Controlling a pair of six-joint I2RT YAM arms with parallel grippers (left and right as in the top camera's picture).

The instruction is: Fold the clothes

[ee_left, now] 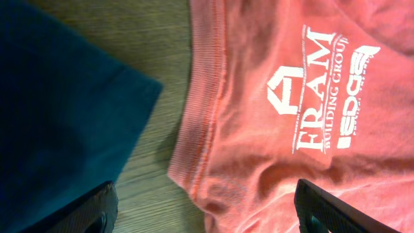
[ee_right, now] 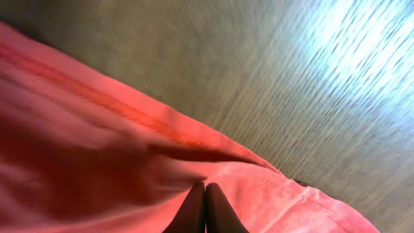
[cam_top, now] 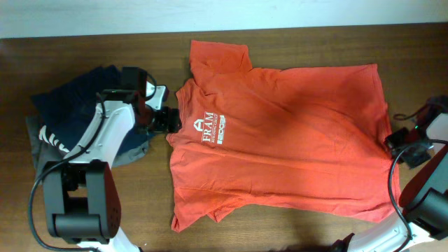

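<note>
1. The T-shirt (cam_top: 280, 133) lies spread face up across the middle of the wooden table (cam_top: 70, 49), with its collar toward the left arm and its hem toward the right arm. One sleeve points to the far edge and the other to the near edge.
2. The white chest logo (cam_top: 213, 128) sits just beside the collar. In the left wrist view the logo (ee_left: 317, 97) reads sideways next to the ribbed collar (ee_left: 200, 116).
3. The left gripper (cam_top: 170, 120) hangs over the collar edge with its jaws wide apart. Its two dark fingers (ee_left: 84, 210) show at the bottom corners of the left wrist view and nothing is between them — only the collar and bare wood lie below.
4. The right gripper (cam_top: 392, 140) is at the hem edge. In its wrist view the fingers (ee_right: 217, 210) are pressed together on a pinch of the red fabric, and a crease runs up to the tips.
5. A navy garment (cam_top: 77, 98) with white lettering lies bunched to the left of the shirt, partly under the left arm, and a grey garment (cam_top: 129, 155) peeks out beneath it — both are apart from the shirt.
</note>
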